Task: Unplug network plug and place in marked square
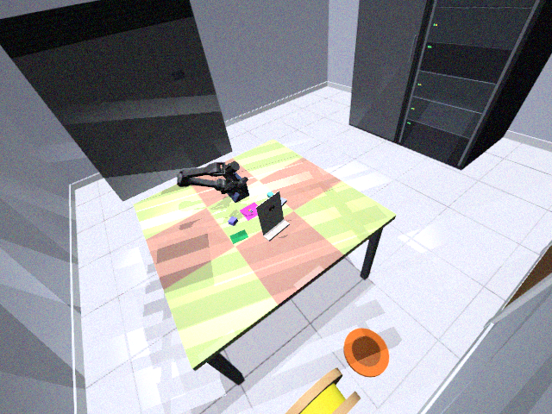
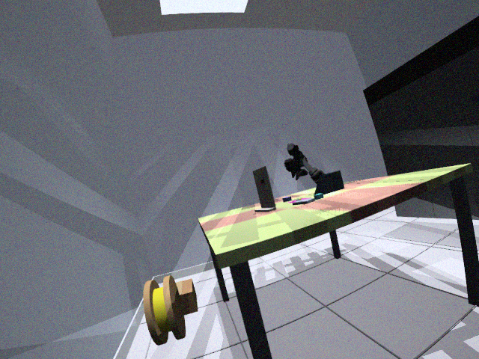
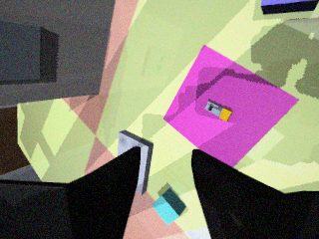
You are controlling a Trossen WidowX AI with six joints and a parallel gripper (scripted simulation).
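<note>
Checkered in lime green and salmon pink, the desk (image 1: 311, 249) (image 2: 309, 222) stands on dark legs over a pale tiled floor (image 1: 428, 200) (image 2: 301, 305), and the top view takes in a dark rack (image 1: 406, 75) with small green lights against the far wall. Near the middle of the desk the upright panel (image 1: 269, 216) (image 2: 264, 187) (image 3: 75, 75) rises from a white foot. Just beside it lies the magenta square (image 1: 247, 212) (image 3: 224, 136), with a green patch (image 1: 239, 236) and a purple block (image 1: 232, 221) (image 2: 287, 199) (image 3: 289, 6) nearby. An orange bowl (image 1: 379, 352) and part of a yellow spool (image 1: 323, 401) (image 2: 159, 309) are on the floor.

From the exterior view, the black arm (image 2: 309, 167) reaches up from its dark base, its fingers (image 2: 297, 176) raised above the desk and well apart from the panel. The spool stands in front of a cardboard box (image 2: 187, 295).

Through the wrist view, the network plug (image 3: 218, 111), grey with a yellow end, lies inside the magenta square, out of the socket. The fingers are parted partway and released, with nothing grasped between them. A cyan block (image 3: 168, 206) (image 1: 270, 194) (image 2: 318, 196) and a grey-white slab (image 3: 132, 145) show below the square.
</note>
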